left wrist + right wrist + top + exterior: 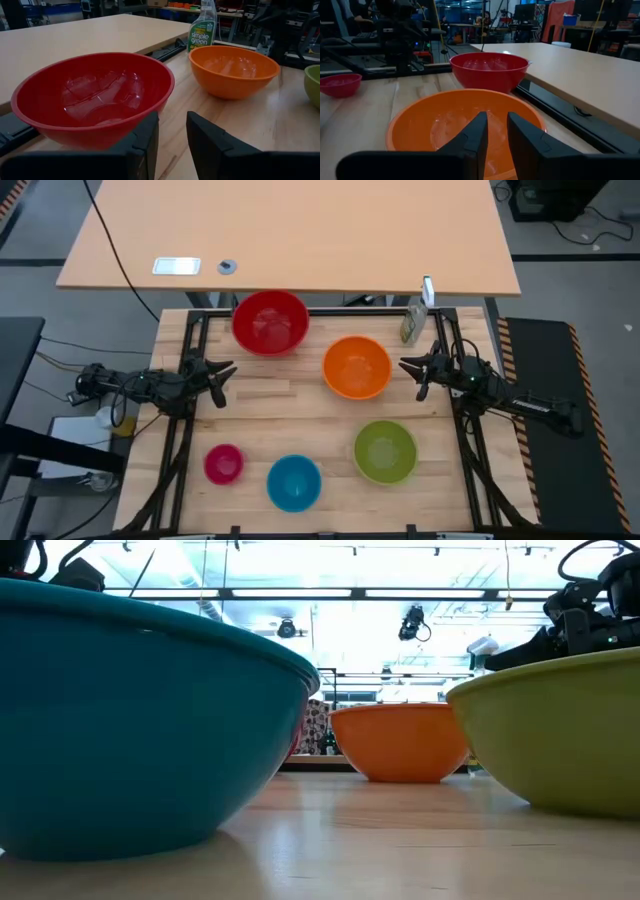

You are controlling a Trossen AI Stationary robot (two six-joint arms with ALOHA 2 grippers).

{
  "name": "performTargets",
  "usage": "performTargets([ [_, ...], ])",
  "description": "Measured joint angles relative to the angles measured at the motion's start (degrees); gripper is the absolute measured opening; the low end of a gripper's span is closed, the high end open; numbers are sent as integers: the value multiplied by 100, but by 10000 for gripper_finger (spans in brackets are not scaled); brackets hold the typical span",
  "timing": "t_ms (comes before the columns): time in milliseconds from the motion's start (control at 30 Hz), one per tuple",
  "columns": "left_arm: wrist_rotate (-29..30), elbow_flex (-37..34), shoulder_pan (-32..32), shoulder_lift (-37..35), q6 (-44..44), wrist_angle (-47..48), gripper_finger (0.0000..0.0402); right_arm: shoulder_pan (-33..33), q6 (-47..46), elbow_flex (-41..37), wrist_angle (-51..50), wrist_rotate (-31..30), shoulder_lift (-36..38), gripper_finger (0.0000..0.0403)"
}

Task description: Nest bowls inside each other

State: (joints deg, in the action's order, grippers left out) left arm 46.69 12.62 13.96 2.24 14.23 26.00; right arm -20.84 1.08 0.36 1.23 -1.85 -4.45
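Note:
Five bowls stand apart, each on its base, on the wooden table (300, 405): red (270, 322) at the far edge, orange (356, 367) right of centre, green (385, 451), blue (294, 482) and pink (224, 464) along the near side. My left gripper (220, 383) hovers at the table's left, pointing level toward the red bowl (95, 95), slightly open and empty (172, 125). My right gripper (411, 372) sits at the right, beside the orange bowl (465, 125), its fingers slightly open (496, 125) and pointing over the rim without touching.
A green spray bottle (413, 323) stands at the far right corner, behind the orange bowl. A larger pale tabletop (300, 230) lies beyond the far edge, bearing a white device (176, 266). Black frame rails (185, 430) run along both sides. Bare wood lies mid-table.

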Motion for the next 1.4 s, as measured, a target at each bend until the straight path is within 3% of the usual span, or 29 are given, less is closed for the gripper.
performTargets([
  [333,1,0,-2,-1,-4,0,102,0,-1,1,0,-1,0,82],
  [600,16,0,-1,-1,-1591,2,102,0,0,0,0,0,0,82],
  [800,15,-2,-2,-1,-1141,-431,102,-9,10,2,253,-489,-2,82],
  [933,17,-2,-1,0,-215,-1384,102,-7,-1507,0,1251,-300,-7,82],
  [1067,18,-2,-2,-2,255,-2178,102,-9,-3025,0,2287,-728,-7,82],
  [1167,19,-2,-2,-2,256,-2523,102,-9,-3344,2,2890,-1053,-4,82],
  [1400,18,-2,-2,-2,323,-2675,102,-9,-3647,2,3523,-1157,-5,82],
])
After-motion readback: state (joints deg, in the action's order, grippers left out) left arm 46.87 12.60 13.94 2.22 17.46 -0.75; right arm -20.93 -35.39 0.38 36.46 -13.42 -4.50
